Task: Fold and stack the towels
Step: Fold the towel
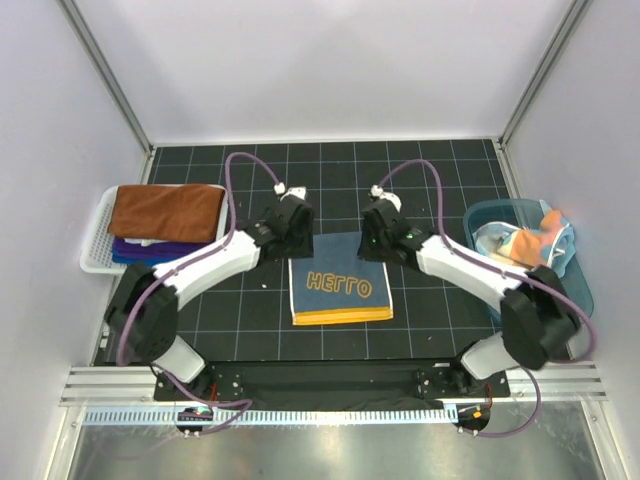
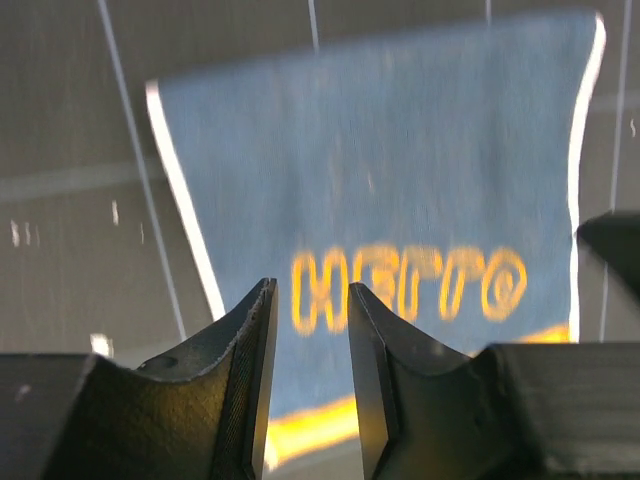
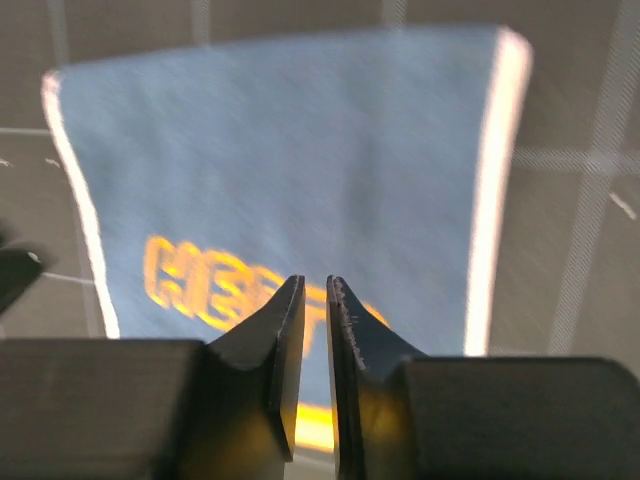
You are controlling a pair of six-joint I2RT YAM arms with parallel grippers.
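On mat [image 1: 330,175]: one navy towel [image 1: 340,270]; left fingers [image 2: 245,380], right fingers [image 3: 280,360] slightly spread, empty.

Navy towel [image 1: 340,285], overhead: the ends of the far edge are hidden under the left end effector [image 1: 291,228] and the right end effector [image 1: 383,232].
Navy towel, wrist views: smeared by blur. The fingers [image 2: 250,380] cover its near edge and part of the yellow lettering [image 2: 400,285].
White basket [image 1: 95,255]: the rust brown towel [image 1: 165,210] covers the stack. Only an edge of the purple towel [image 1: 150,245] shows.
Teal tub [image 1: 580,280]: the bunched towels [image 1: 520,240] are too tangled to count. The right arm [image 1: 540,320] blocks its near side.
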